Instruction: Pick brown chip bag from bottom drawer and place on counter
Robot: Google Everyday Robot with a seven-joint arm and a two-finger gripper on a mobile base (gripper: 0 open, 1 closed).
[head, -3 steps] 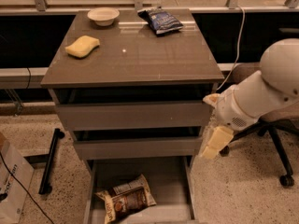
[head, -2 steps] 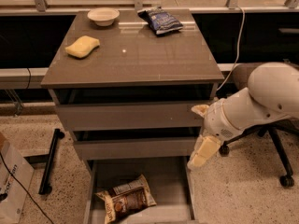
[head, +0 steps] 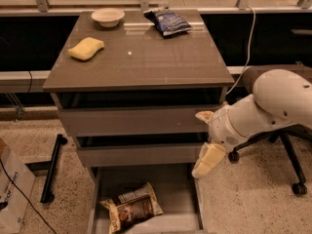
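You are at the reach step: the gripper hangs beside the open bottom drawer, fingers spread and empty, so next lower it onto the brown bag inside

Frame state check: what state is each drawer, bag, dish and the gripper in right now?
bottom drawer: pulled open.
brown chip bag: lying in the bottom drawer, not gripped.
blue chip bag: lying on the counter, at the rear.
bowl: upright, empty.
sponge: lying flat on the counter.
gripper: open, empty, at the cabinet's right front, above the drawer's right edge.
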